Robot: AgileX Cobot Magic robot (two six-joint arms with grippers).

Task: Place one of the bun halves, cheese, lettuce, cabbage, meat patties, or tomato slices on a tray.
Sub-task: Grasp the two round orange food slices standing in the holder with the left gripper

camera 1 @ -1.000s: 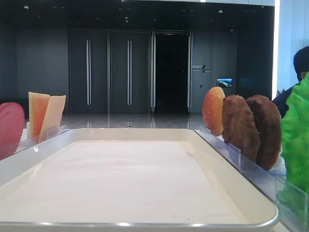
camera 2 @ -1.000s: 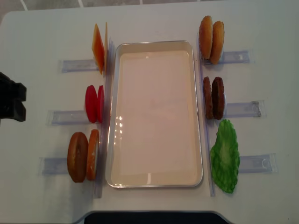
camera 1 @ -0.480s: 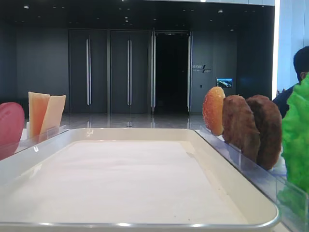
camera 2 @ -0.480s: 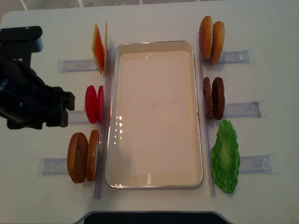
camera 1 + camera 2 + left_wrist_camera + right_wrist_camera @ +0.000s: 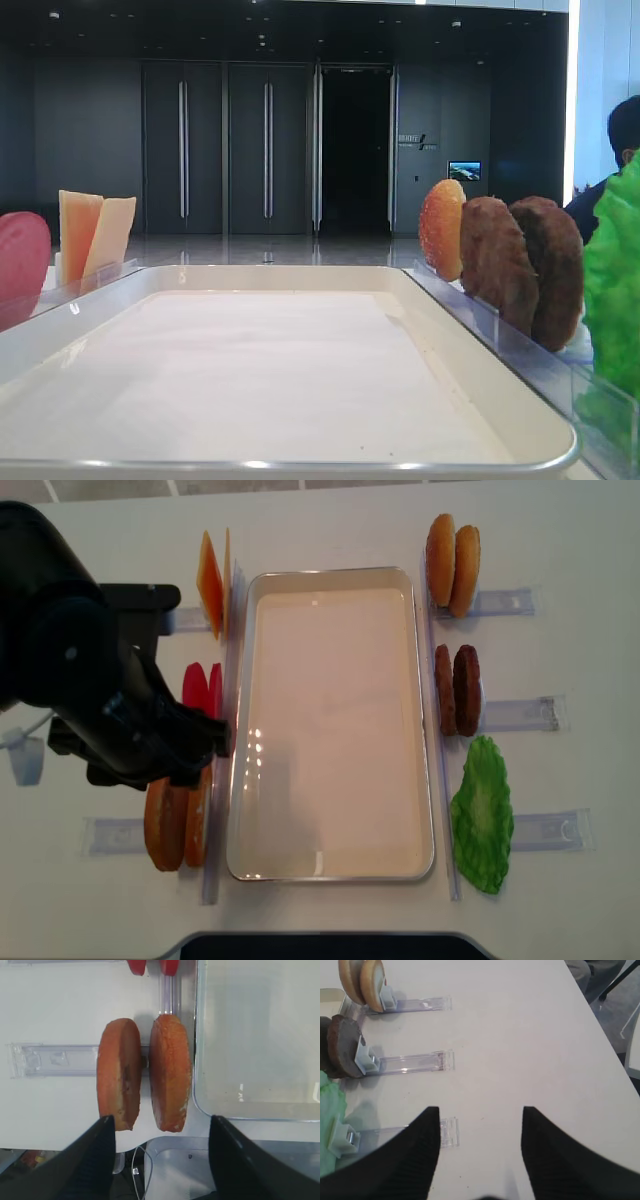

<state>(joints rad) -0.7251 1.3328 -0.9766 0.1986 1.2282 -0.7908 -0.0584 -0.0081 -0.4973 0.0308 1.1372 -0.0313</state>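
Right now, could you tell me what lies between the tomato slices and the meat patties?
In the overhead view, only the tray, bare inside, lies between the tomato slices and the meat patties.

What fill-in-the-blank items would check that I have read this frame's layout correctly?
1. The tray holds ____ food items so far.
2. The left gripper hangs with jaws ____ above the bun halves.
3. Seen from overhead, the lettuce lies on the ____ side of the tray.
4. The meat patties stand between the lettuce and the ____ buns.

Missing words: no; open; right; speckled
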